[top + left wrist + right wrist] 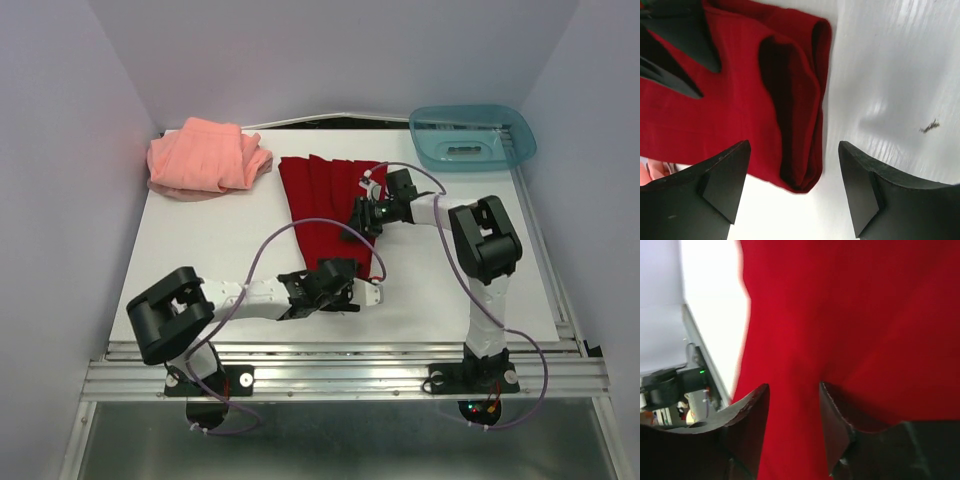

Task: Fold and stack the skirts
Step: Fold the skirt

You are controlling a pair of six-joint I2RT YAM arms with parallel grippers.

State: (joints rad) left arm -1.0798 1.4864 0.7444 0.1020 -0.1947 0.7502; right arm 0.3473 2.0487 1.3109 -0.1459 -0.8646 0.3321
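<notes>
The red skirt (pixel 325 205) lies mid-bench with its long axis running 12 to 6 o'clock. The broad pleated end is at 12 and the narrower end, already doubled over, is at 6. That axis is what my next move hangs on, since I have fingers at two points on it. My left fingers (pixel 720 190) hover over the 6 o'clock end, spread wide and holding nothing. In the left wrist view the rolled corner of the fold sits in the gap between them, toward 11 o'clock, with bare bench (pixel 200 260) at 1 o'clock. My right fingers (pixel 740 440) are over the skirt, well in from its 3 o'clock edge, about halfway along. They stand partway apart with a ridge of red cloth rising between them, and I cannot tell whether they have truly pinched it. I judge the side edge is the one to carry, from 3 across toward 9 o'clock, so the fold runs along the long axis. The left fingers would steady the near end or take its corner. If the right pair has only the top layer, the fold will come up skewed. The pink skirt (pixel 210 155) lies rumpled just beside the red one's far corner, at 10 o'clock, nearer my left arm. The tray (pixel 472 137) sits off at 1 o'clock, well apart.
</notes>
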